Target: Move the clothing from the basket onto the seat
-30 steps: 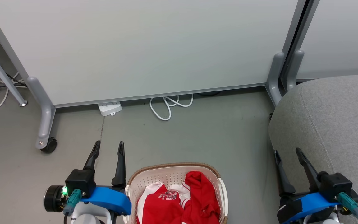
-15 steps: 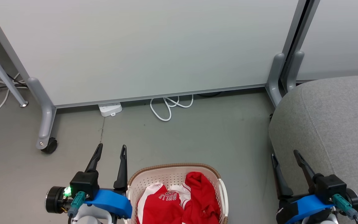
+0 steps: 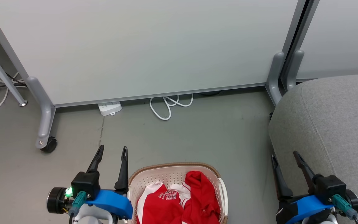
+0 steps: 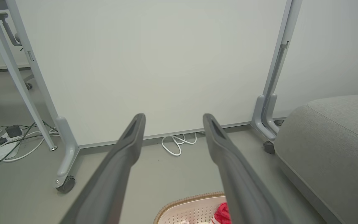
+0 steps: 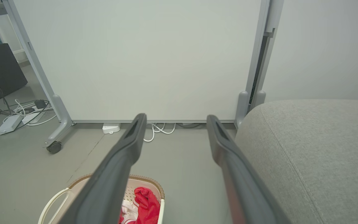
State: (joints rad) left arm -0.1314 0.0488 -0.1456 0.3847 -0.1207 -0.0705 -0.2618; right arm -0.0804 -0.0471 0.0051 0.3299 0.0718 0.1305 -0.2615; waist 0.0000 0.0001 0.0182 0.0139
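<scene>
Nearest me, the clothing (image 3: 179, 202) lies heaped in the basket (image 3: 174, 165), on the floor (image 3: 213, 133) between my two claws. My left claw (image 3: 113, 147) hangs just beside the basket's rim, fingers spread wide, holding nothing. My right claw (image 3: 284, 155) is just as wide and empty, by the seat's (image 3: 337, 124) edge. Beyond, a white cable (image 3: 166, 107) loops under the panel (image 3: 151, 46).

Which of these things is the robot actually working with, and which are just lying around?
Part of the job: red clothing, the basket holding it, grey seat, left gripper and right gripper, both open.
Just lying about: white power strip, white cable, pale wall panel on wheeled legs.
</scene>
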